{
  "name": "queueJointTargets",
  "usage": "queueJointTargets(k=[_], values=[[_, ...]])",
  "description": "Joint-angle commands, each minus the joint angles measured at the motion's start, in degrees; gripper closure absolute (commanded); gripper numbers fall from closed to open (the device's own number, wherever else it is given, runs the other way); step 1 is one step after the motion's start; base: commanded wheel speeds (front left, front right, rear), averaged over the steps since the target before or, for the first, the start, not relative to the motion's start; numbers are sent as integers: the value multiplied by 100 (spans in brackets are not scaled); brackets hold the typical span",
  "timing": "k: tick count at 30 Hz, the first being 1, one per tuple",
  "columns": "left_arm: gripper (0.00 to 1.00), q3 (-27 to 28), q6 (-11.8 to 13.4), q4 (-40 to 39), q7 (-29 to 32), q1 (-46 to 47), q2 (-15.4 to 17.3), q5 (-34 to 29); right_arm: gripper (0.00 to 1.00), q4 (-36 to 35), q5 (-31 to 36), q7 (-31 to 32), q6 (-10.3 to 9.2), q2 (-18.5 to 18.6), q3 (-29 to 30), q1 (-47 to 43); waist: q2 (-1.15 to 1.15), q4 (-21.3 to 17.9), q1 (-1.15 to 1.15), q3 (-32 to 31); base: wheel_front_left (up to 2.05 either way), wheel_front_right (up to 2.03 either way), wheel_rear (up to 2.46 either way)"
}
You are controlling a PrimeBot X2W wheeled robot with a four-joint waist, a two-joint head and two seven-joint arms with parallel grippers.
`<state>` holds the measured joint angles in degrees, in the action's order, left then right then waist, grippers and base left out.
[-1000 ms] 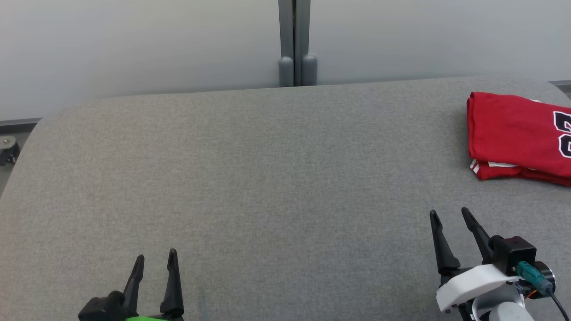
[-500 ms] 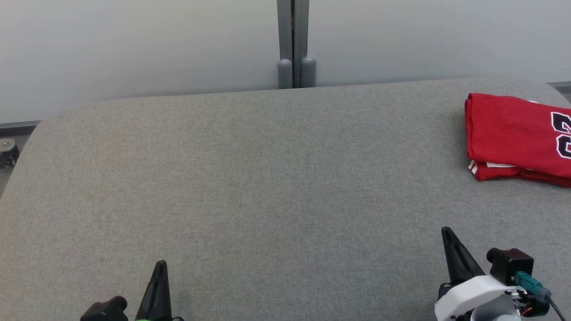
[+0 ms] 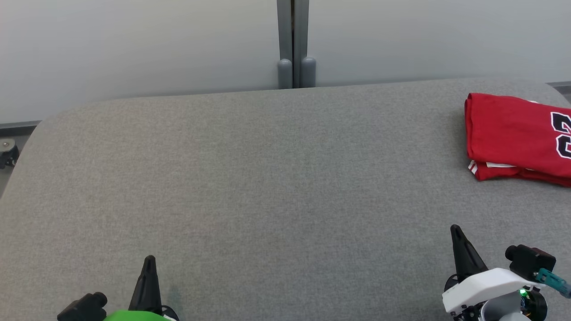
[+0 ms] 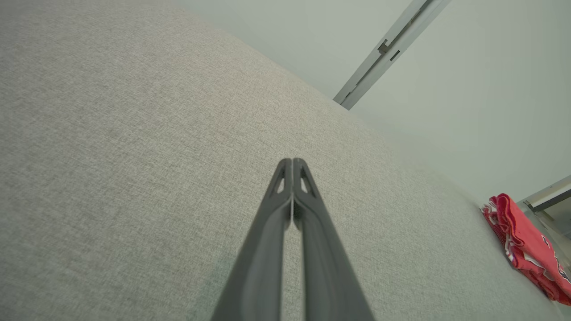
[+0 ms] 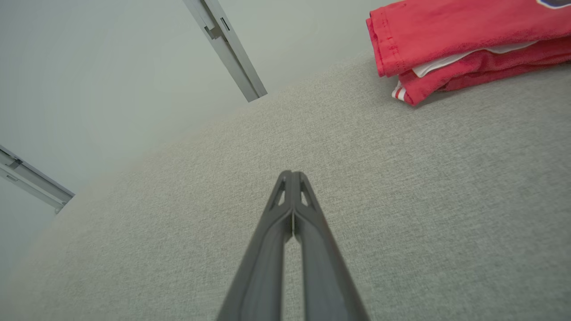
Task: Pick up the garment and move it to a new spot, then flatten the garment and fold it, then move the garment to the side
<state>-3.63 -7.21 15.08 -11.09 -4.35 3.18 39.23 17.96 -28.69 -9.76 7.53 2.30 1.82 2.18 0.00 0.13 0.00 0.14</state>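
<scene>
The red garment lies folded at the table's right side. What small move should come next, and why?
Probably just draw both arms back and end. The red garment lies folded near the right end of the table, apart from the left gripper and right gripper, both with fingers shut on nothing. Nothing seems left to fold or shift.

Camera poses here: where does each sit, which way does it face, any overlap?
Head: on the head, facing forward and down over the table to the wall; jersey far right; left pincer lower left, right pincer lower right.
Left wrist: on the left wrist, looking along the shut left pincer, low across the table to the wall.
Right wrist: on the right wrist, along the shut right pincer toward the jersey's folded edge.
Shared: all three see the jersey and post.
</scene>
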Motion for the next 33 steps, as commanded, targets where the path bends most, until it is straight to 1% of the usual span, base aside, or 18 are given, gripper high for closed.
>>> queueJointTargets(k=[1, 16, 33], values=[[100, 50, 23, -98, 50, 186, 68, 214, 100, -110, -249, 51, -1, 25, 40, 161, 0, 0, 0, -1, 0, 0, 0], [100, 156, 37, -131, 331, 387, 126, 1375, 100, -168, -1538, 384, -2, 36, 132, 239, 0, -2, 0, -3, 0, 0, 0], [100, 268, 54, -163, 600, 573, 178, 2470, 100, -218, -2755, 702, -3, 46, 225, 308, 0, -4, 0, -6, 0, 0, 0]])
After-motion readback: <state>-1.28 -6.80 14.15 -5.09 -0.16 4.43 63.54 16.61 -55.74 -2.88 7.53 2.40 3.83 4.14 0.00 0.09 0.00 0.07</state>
